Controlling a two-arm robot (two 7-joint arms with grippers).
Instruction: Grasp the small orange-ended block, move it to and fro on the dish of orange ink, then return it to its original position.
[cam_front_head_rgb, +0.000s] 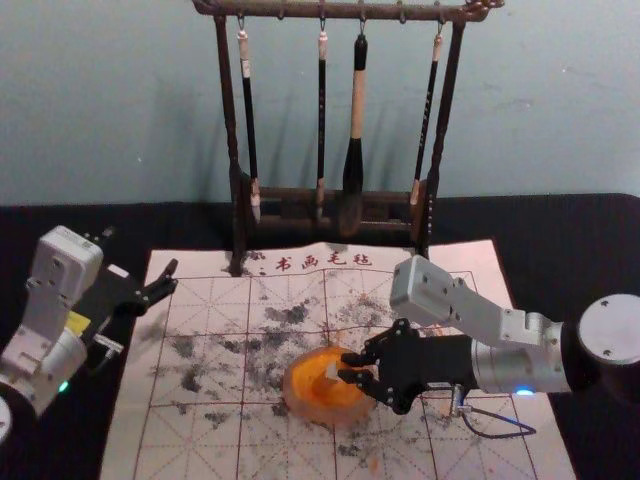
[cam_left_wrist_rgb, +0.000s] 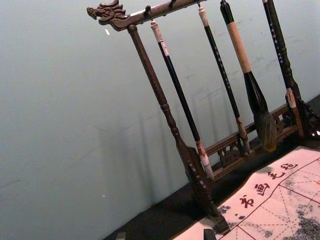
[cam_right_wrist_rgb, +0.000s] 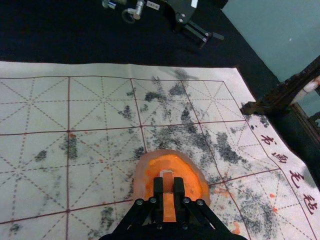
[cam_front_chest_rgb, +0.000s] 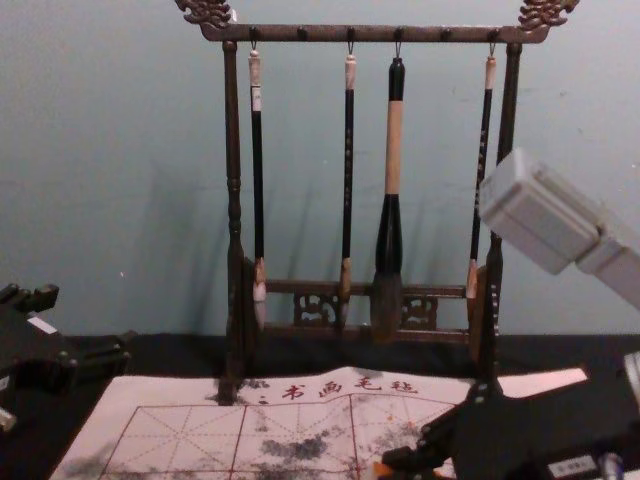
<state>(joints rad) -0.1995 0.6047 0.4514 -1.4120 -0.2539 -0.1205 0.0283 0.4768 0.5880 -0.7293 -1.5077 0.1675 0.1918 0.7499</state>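
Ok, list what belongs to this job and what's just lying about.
In the job:
block
dish of orange ink
right gripper, holding the block at the dish

Just about:
four hanging brushes
their rack
printed mat under the dish
left gripper, idle at left

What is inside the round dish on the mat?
Orange ink lies inside the dish. The block, held by the right gripper, hides part of it, so what is directly beneath cannot be seen.
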